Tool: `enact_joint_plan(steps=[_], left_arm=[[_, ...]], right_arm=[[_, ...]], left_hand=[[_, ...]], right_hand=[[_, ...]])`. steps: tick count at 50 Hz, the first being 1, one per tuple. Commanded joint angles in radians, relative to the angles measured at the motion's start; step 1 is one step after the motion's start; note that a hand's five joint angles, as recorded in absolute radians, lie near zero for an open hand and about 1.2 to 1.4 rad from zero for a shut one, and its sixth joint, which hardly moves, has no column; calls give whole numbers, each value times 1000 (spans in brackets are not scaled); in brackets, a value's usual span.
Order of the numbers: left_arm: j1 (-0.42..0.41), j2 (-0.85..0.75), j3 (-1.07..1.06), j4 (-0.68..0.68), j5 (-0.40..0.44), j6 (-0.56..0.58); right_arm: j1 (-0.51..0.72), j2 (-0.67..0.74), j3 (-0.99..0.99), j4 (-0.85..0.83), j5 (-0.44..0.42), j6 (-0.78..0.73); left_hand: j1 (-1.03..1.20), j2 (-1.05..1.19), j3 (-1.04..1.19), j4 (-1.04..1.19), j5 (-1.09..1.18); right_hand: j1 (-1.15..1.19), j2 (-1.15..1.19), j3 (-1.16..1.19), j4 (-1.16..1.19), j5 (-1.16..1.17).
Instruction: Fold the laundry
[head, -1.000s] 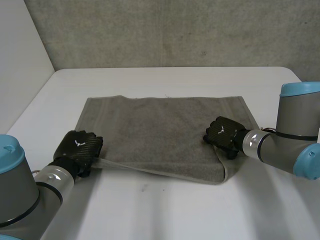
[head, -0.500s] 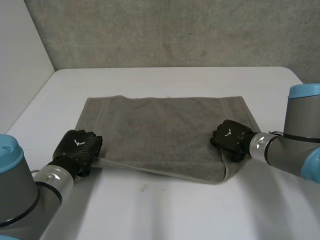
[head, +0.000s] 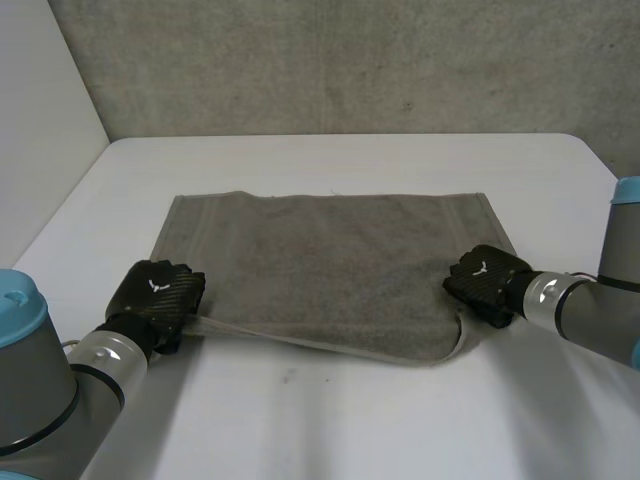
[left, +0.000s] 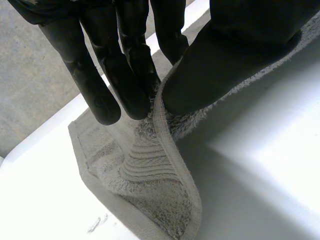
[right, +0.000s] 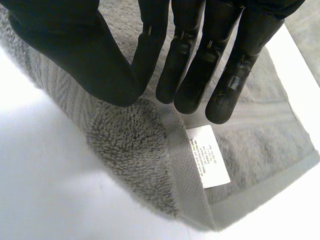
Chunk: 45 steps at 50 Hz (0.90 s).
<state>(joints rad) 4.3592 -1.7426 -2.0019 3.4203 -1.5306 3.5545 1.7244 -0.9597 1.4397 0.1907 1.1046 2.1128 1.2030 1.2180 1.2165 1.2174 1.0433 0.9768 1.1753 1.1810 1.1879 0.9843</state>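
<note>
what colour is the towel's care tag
White rectangular care tag with small print, on the grey towel; right wrist view.

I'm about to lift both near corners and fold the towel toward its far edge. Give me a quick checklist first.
1. Left hand grips the towel at the near left corner: ok. The left wrist view shows the edge pinched between thumb and fingers.
2. Right hand grips the near right corner: ok. The thumb and fingers close on the hem beside the white label.
3. Towel spread flat: ok. Only the near edge is raised, between the hands.
4. Nothing lying on the towel: ok.
5. Both pinches firm enough to survive the lift: cannot tell.
</note>
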Motion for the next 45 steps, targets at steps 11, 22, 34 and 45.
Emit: enact_joint_plan(steps=[11, 22, 34, 45], left_arm=[[5, -9, 3, 5, 1, 0], [3, -9, 0, 5, 1, 1], [3, -11, 2, 5, 1, 0], [3, -11, 0, 4, 1, 0]], right_arm=[[-141, -211, 251, -132, 8, 225], [-83, -329, 363, -188, -19, 227], [-52, -418, 441, -258, -45, 231], [-9, -404, 446, -243, -138, 204]], left_hand=[[193, 178, 180, 179, 178], [193, 178, 180, 179, 178], [193, 178, 180, 179, 178], [193, 178, 180, 179, 178]], right_hand=[[133, -65, -71, -78, -48], [-249, -447, -453, -460, -431], [-334, -532, -538, -545, -516], [-407, -606, -612, -619, -589]])
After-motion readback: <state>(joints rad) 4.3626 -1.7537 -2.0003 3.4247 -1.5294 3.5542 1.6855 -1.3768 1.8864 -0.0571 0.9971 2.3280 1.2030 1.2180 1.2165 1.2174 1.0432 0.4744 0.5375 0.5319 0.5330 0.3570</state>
